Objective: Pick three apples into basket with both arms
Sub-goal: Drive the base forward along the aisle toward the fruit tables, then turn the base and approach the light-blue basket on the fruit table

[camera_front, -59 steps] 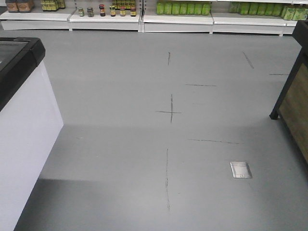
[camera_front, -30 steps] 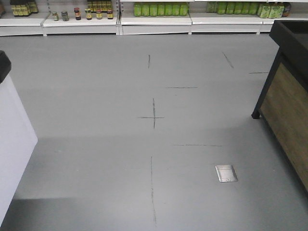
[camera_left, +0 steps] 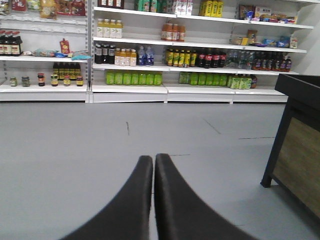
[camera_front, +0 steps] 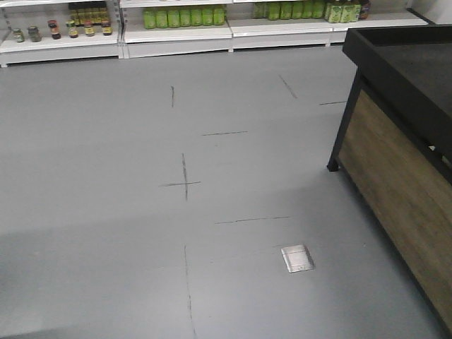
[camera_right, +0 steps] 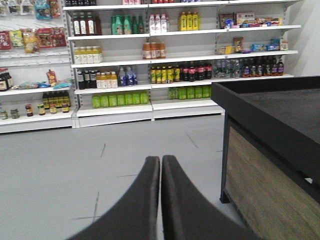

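No apples and no basket show in any view. My left gripper (camera_left: 153, 158) is shut, its two black fingers pressed together over bare grey floor, holding nothing. My right gripper (camera_right: 160, 159) is shut too, with nothing between its fingers, pointing toward the shelves. Neither arm appears in the front view.
A black-topped, wood-sided display stand (camera_front: 402, 141) fills the right side; it is also in the wrist views as a stand (camera_right: 270, 150) and a stand (camera_left: 295, 150). Shelves of bottles and jars (camera_front: 183, 21) line the far wall. A metal floor plate (camera_front: 297, 258) lies on the grey floor.
The front view has swung right: the white counter at the left has left the frame, the wooden stand has come further in, and the shelves and floor marks have shifted left.
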